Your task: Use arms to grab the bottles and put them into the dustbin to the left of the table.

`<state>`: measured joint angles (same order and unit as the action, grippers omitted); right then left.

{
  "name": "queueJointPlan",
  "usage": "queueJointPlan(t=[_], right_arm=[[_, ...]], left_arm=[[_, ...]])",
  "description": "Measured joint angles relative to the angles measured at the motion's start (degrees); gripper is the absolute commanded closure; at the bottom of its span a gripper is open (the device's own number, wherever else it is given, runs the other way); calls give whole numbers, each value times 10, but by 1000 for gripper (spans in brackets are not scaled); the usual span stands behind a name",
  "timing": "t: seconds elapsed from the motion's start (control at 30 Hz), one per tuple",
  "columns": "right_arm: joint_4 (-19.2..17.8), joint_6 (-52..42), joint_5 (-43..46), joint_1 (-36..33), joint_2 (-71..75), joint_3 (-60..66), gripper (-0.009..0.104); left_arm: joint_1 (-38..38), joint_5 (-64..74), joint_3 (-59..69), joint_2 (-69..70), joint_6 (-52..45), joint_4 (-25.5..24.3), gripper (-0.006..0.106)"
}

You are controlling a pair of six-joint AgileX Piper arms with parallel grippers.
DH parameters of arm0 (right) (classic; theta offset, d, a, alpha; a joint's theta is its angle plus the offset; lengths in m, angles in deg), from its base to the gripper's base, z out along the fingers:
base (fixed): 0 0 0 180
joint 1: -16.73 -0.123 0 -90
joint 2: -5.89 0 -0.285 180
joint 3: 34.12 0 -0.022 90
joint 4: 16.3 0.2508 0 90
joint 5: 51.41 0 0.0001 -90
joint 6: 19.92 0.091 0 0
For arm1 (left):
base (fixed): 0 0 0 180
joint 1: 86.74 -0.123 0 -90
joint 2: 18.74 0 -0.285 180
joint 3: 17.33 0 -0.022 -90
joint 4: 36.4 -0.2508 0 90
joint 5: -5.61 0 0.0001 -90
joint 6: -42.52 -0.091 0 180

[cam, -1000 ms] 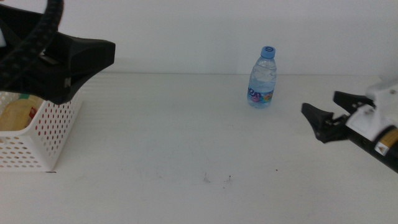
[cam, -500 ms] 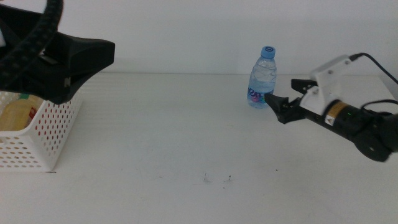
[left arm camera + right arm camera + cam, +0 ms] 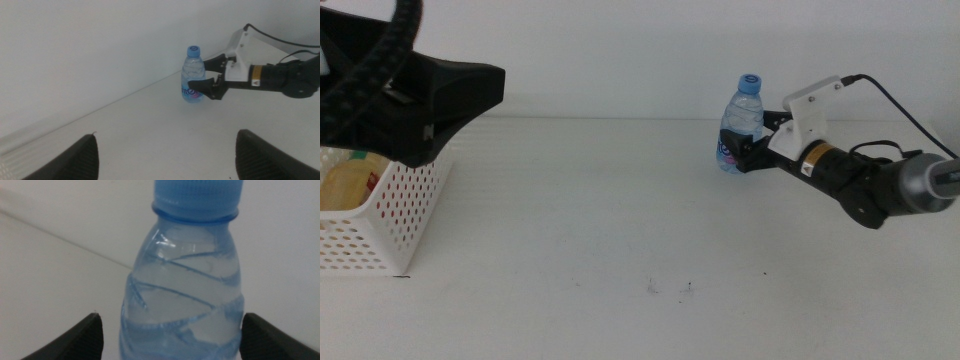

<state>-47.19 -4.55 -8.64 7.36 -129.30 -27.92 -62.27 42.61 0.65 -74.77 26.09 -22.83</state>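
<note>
The clear water bottle (image 3: 741,128) with a blue cap stands upright at the far side of the table (image 3: 620,220). My right gripper (image 3: 752,140) reaches in from the right, open, with one jaw on each side of the bottle's body. The right wrist view shows the bottle (image 3: 185,285) filling the gap in the right gripper (image 3: 170,325). My left gripper (image 3: 166,134) is open and holds nothing. It hangs above the dustbin (image 3: 390,215) at the table's left. The left wrist view shows the bottle (image 3: 192,77) and the right gripper (image 3: 207,76) from afar.
A yellow bottle (image 3: 345,185) lies inside the white perforated dustbin. The left arm (image 3: 430,95) looms dark over the upper left. A white wall runs behind the table. A few dark specks (image 3: 670,288) mark the tabletop near the front.
The right gripper has moved left and away from the camera, from the table's right edge up to the water bottle, and now straddles it. The left arm has not moved.
</note>
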Motion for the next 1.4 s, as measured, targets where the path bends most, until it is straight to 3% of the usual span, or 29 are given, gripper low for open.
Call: queueJointPlan(t=[0.17,0.27,0.37,0.5,0.57,0.77,0.83,1.0,1.2,1.4], right_arm=[[21,2,0,-7,-44,-55,5],[34,10,0,-8,-61,-80,12],[41,13,-4,-8,-68,-89,39],[33,16,-10,-8,-69,-92,99],[8,35,-10,-8,-68,-92,97],[-139,152,-21,-22,-35,-92,97],[-163,178,-25,-40,-18,-92,97],[-174,196,-27,-117,7,-92,97],[-178,177,-92,-190,1,-92,97],[-136,153,-99,-220,-16,-92,97]], left_arm=[[0,0,0,0,0,0,7],[0,0,0,0,0,0,7],[0,0,0,0,0,0,7],[0,0,0,0,0,0,7],[0,0,0,0,0,0,7],[0,0,0,0,0,0,7],[0,0,0,0,0,0,7],[0,0,0,0,0,0,7],[0,0,0,0,0,0,7],[0,0,0,0,0,0,7]])
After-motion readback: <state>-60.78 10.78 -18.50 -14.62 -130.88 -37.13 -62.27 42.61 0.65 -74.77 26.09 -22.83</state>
